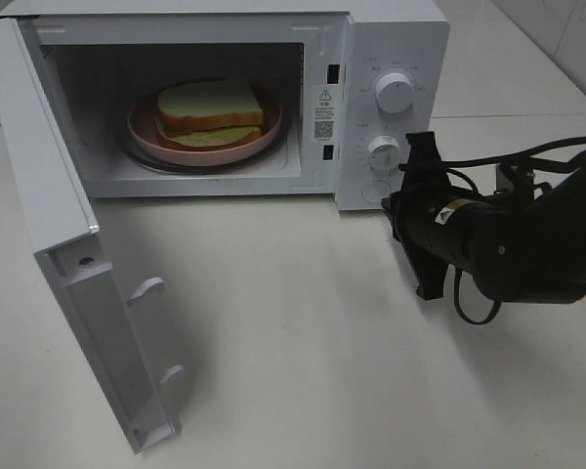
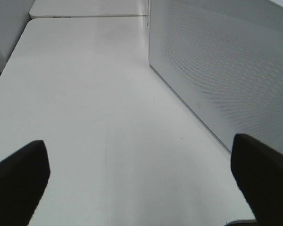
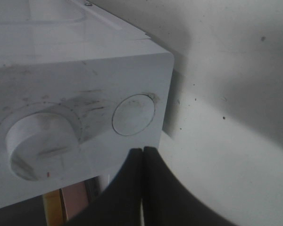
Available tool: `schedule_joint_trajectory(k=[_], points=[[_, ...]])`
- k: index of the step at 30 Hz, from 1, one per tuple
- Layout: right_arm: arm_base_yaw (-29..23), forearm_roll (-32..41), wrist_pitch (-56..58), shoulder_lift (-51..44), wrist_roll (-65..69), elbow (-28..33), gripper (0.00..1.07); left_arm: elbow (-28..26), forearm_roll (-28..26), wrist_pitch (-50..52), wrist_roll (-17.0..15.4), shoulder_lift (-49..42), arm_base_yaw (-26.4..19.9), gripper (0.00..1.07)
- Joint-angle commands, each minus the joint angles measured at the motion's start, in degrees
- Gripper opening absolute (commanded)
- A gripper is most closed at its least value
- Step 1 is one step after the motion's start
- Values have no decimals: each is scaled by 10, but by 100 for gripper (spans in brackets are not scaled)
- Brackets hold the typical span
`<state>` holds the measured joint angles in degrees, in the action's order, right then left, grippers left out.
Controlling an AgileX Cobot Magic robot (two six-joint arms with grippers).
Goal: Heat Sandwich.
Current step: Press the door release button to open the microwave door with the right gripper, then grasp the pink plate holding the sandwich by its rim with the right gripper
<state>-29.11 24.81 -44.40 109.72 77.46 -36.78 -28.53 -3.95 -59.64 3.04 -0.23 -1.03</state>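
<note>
The sandwich (image 1: 211, 109), white bread with brown crust and a pale green filling, lies on a round pink plate (image 1: 146, 130) inside the open microwave (image 1: 391, 39). My right gripper (image 1: 391, 200) is shut with nothing in it. In the right wrist view the right gripper (image 3: 142, 150) has its closed tips just under the round door button (image 3: 133, 115), beside the lower knob (image 3: 42, 146). My left gripper (image 2: 139, 143) does not show in the high view. Its fingers (image 2: 19, 179) stand wide open over bare table beside the microwave's perforated side wall (image 2: 217, 70).
The microwave door (image 1: 49, 225) is swung fully open to the left, its latch hooks (image 1: 148, 288) sticking out over the table. An upper knob (image 1: 395, 93) and a lower knob (image 1: 383, 151) sit on the control panel. A white table (image 1: 293, 371) lies in front.
</note>
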Motion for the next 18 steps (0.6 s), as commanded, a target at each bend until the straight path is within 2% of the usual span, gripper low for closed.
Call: schedule_joint_trajectory(k=[1, 7, 18], points=[[3, -27, 11, -37, -24, 19, 0, 2, 0, 2, -2, -12, 3, 100], [3, -52, 101, -103, -112, 50, 0, 2, 0, 2, -2, -12, 3, 100], [5, -93, 251, -203, -292, 53, 1, 2, 0, 2, -2, -12, 3, 100]])
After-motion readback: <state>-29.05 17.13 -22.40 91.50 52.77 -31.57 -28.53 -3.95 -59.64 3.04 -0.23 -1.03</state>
